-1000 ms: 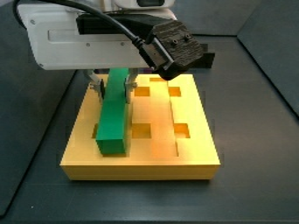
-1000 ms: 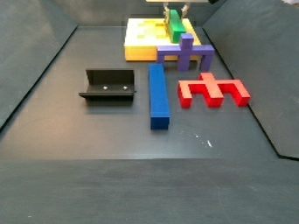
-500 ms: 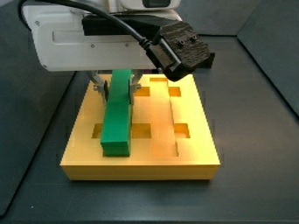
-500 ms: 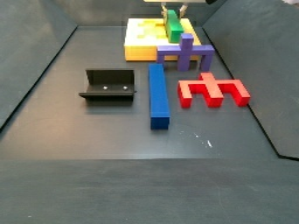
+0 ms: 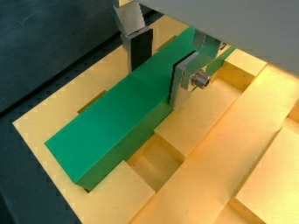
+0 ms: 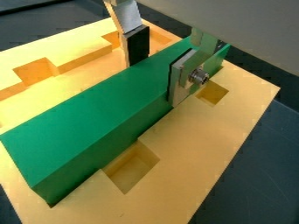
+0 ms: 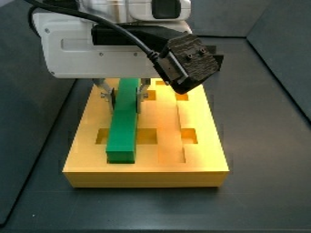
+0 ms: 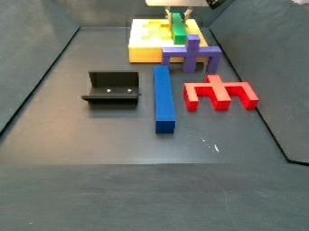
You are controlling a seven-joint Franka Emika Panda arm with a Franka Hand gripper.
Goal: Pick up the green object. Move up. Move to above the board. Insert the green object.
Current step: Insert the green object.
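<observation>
- Plainly, the pincer (image 5: pixel 160 59) grips the long matte green rectangular bar (image 5: pixel 122 109) near its middle, silver finger plates pressed on its two long sides in both wrist views, above the thick orange-yellow slab with square holes (image 7: pixel 205 153).
- The bar lies lengthwise over the slab's groove; whether it is seated or just above I cannot tell.
- Risk, as I judge it: a slight skew would catch a bar edge on the groove wall and jam it.
- Being held near the middle, either end may tip.
- Letting go too early could leave it riding high.
- No brand, label or writing is readable.
</observation>
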